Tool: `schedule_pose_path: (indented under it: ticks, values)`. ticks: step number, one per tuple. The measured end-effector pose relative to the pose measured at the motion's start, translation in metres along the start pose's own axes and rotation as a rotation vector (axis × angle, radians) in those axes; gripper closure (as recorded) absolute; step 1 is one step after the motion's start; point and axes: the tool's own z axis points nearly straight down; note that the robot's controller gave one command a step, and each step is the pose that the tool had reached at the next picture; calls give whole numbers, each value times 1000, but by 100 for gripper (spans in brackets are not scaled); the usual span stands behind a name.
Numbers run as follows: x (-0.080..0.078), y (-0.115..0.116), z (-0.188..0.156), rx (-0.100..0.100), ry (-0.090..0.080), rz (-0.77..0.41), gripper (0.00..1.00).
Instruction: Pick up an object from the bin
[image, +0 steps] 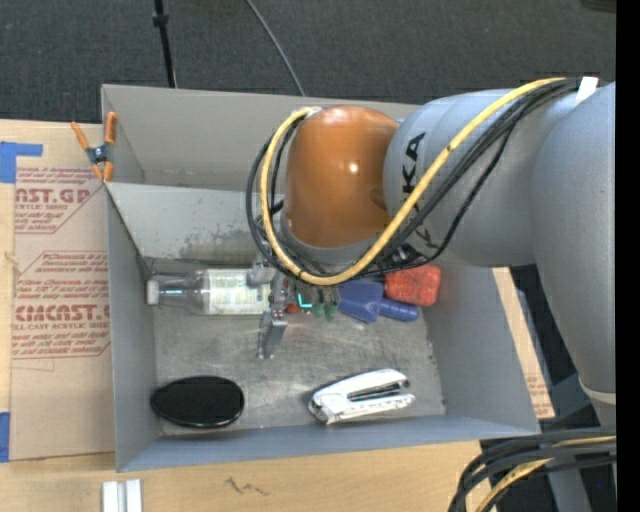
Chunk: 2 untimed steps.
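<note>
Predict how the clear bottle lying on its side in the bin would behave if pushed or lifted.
The clear bottle lies on its side and looks round, so a push would probably roll it. It seems to be thin plastic, so likely light and apt to dent if squeezed. Its smooth wall may be slippery.

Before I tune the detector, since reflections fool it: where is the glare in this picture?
Camera view: a bright highlight on the orange wrist cover; glints on the clear bottle and the white stapler; a sheen on the black disc.
</note>
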Motion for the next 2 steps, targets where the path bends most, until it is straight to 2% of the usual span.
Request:
schedule_pose_path:
  ticks: [1,2]
  values:
    - [-2,-1,-4,-1,-7,1,0]
    - [-39,-1,116,-1,5,-166,100]
